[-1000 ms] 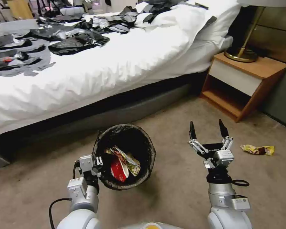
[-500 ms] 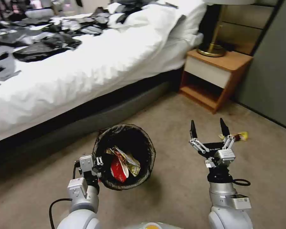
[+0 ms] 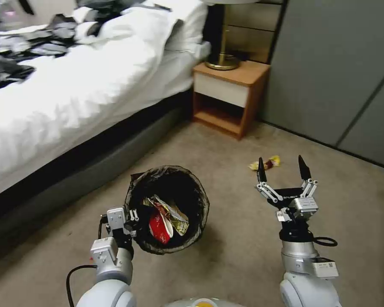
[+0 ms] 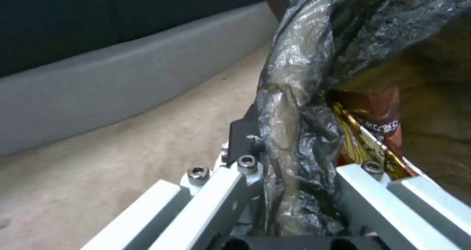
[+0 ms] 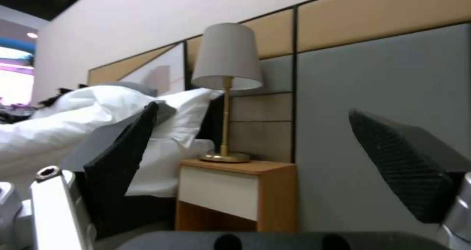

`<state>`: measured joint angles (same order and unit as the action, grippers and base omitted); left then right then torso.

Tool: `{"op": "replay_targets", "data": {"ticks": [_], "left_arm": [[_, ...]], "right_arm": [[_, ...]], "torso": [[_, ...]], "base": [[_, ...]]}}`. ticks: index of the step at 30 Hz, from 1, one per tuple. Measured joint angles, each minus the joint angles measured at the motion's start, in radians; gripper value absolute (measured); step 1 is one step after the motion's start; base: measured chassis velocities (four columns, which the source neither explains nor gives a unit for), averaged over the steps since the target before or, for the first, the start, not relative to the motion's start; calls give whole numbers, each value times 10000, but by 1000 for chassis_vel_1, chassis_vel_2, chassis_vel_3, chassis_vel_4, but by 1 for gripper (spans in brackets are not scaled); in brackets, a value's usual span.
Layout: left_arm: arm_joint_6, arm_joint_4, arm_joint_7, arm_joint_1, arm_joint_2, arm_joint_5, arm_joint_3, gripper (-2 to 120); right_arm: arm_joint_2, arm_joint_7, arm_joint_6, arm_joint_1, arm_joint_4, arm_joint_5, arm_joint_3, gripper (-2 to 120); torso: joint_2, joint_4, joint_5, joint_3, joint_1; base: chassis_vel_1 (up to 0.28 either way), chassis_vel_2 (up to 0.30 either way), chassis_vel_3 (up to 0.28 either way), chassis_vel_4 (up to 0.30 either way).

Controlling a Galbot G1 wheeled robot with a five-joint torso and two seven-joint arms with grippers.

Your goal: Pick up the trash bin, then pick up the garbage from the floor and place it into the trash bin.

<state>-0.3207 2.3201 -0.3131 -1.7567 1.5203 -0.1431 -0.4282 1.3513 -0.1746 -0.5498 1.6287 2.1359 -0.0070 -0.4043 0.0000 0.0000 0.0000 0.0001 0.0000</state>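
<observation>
1. Left gripper [image 3: 131,218] is clamped on the left rim of the small round trash bin lined with crinkled black plastic [image 3: 168,209], holding it off the carpet, mouth up, so litter can drop in.
2. Right gripper [image 3: 282,170], beside the bin, stands upright with its fingers spread and nothing between them, seemingly ready for a pickup.
3. Inside the bin lie crumpled red-and-white and yellow-brown snack wrappers [image 3: 163,218].
4. One crumpled yellow-brown wrapper [image 3: 265,163] lies on the carpet beyond the bin, between it and the wooden nightstand [image 3: 229,96], just past the right gripper.
</observation>
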Motion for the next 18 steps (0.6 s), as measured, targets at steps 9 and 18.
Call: {"op": "replay_targets", "data": {"ticks": [9,18], "left_arm": [[106,1,12,-51,-2,-25,18,0],[109,4,14,-50,-16,-11,37,0]], "right_arm": [[12,12,5,29,-29,-128,104,95],[1,-6,184,0,42,-123,117,95]], "torso": [[0,1,1,0,0],[0,0,0,0,0]], "base": [[-74,-70,-66,-73],[0,0,0,0]]}}
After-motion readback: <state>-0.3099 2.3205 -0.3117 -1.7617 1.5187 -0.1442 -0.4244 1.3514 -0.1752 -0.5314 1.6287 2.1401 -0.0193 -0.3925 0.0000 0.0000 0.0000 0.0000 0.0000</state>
